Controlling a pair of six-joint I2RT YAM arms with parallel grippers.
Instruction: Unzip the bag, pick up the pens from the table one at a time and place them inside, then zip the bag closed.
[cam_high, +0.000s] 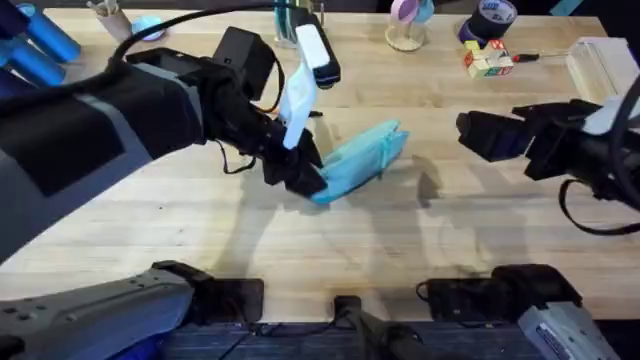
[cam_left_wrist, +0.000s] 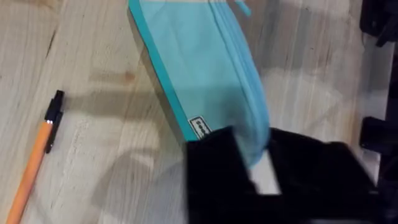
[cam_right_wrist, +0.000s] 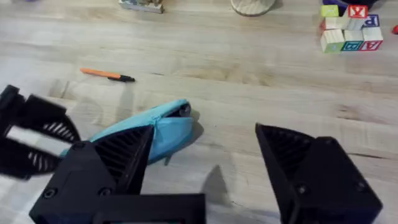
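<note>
Two arms work over the desk (cam_high: 420, 260), and going left to right the left jaws (cam_high: 300, 172) come first: they are clenched on the near end of the bag (cam_high: 365, 160), as the left wrist view shows, with black fingers (cam_left_wrist: 217, 168) pinching the turquoise fabric just beside its small label. That hold looks meant to anchor the bag, so that the zipper can be pulled against a fixed end rather than dragging the whole pouch across the wood. The bag itself lies near the desk's middle, slanting away from the left jaws, its far end tilted up a little, with the zipper running along its length; whether the zipper is fully closed I cannot tell. An orange pen (cam_left_wrist: 34, 158) with a black end lies flat on the wood beside the bag, apart from it and untouched, so loading has probably not begun. Farther right, the right jaws (cam_right_wrist: 205, 168) stand released and wide apart, high over the desk with one finger by the bag's far end, probably lined up to take the zipper pull.
</note>
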